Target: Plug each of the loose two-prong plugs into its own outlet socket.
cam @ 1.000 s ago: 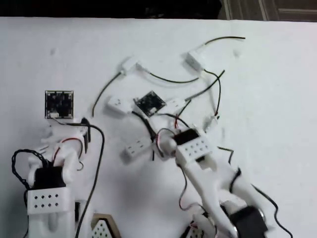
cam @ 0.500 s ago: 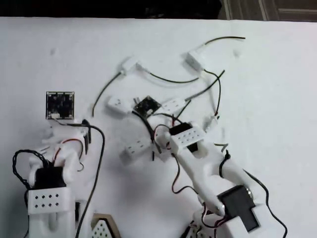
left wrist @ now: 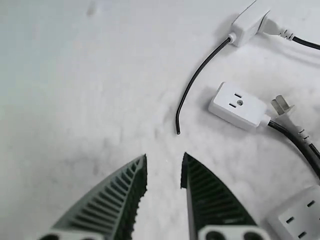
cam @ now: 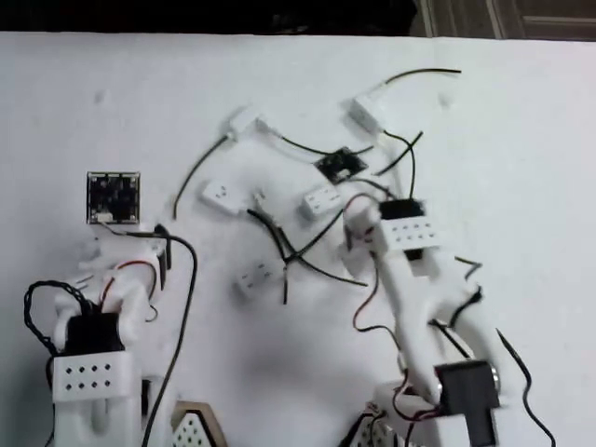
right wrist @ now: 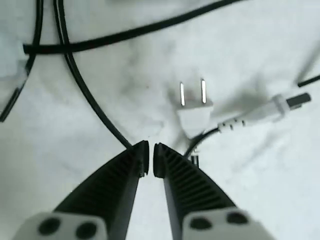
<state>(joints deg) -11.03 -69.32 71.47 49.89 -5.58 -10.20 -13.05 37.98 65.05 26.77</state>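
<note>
Right tool (right wrist: 150,150) clenched, empty, near the two-prong plug (right wrist: 194,114); a black cable (right wrist: 89,95) runs beside that plug. Left tool (left wrist: 164,157) released.

table (cam: 521,140): white, matte | beyond far edge: dark | far right corner: perhaps wooden panelling (cam: 503,19)

A robotics lab bench, it seems — plain white worktop (cam: 521,140), a left arm (cam: 88,345) and right arm (cam: 419,298) in white plastic with bare wiring, loose outlet sockets (cam: 222,195) and cords (cam: 200,168) strewn about.
</note>
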